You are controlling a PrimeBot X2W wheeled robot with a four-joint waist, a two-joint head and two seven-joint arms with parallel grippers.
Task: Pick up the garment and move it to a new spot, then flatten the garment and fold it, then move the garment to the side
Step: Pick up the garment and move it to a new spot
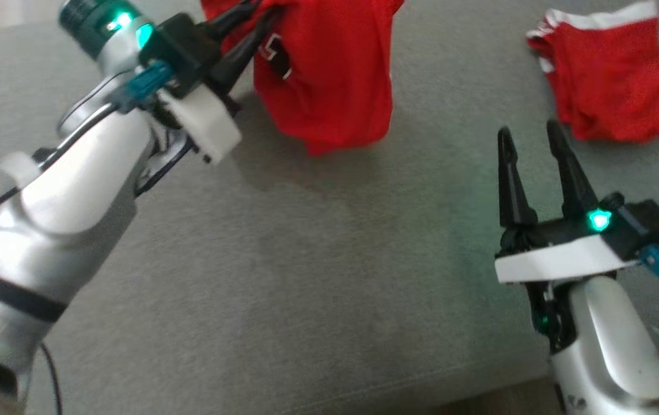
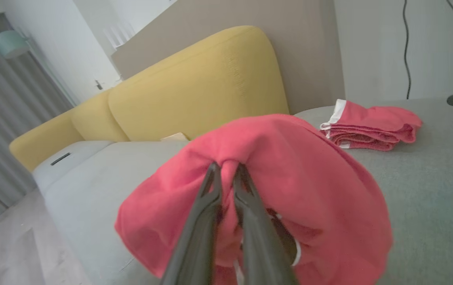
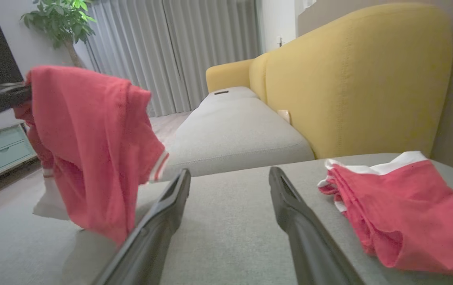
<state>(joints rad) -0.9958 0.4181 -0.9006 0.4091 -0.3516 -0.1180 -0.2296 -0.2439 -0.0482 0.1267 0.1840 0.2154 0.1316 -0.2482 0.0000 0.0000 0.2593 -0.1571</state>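
Nearest you, by the near right corner of the grey fabric cushion (image 1: 306,259), your right gripper (image 1: 530,135) stands with its two dark fingers spread wide and nothing between them. Further in, toward the far edge left of centre, your left gripper (image 2: 226,168) is nearly closed, pinching a fold of the printed red knit garment (image 1: 329,75). It hangs as a loose, rumpled bunch, draped round the fingertips. Its long axis runs top to bottom, with the low end close over the cushion; you cannot tell whether it touches.

The left wrist view gives you the pinch itself, with cloth puckered at the tips. The right wrist view gives you the side-on hang (image 3: 88,138), with a red-and-white striped cuff on its edge.

At the far right corner, well apart, a second red garment with white trim (image 1: 612,75) lies folded. Beyond it rises the mustard-yellow padded backrest (image 3: 349,79)
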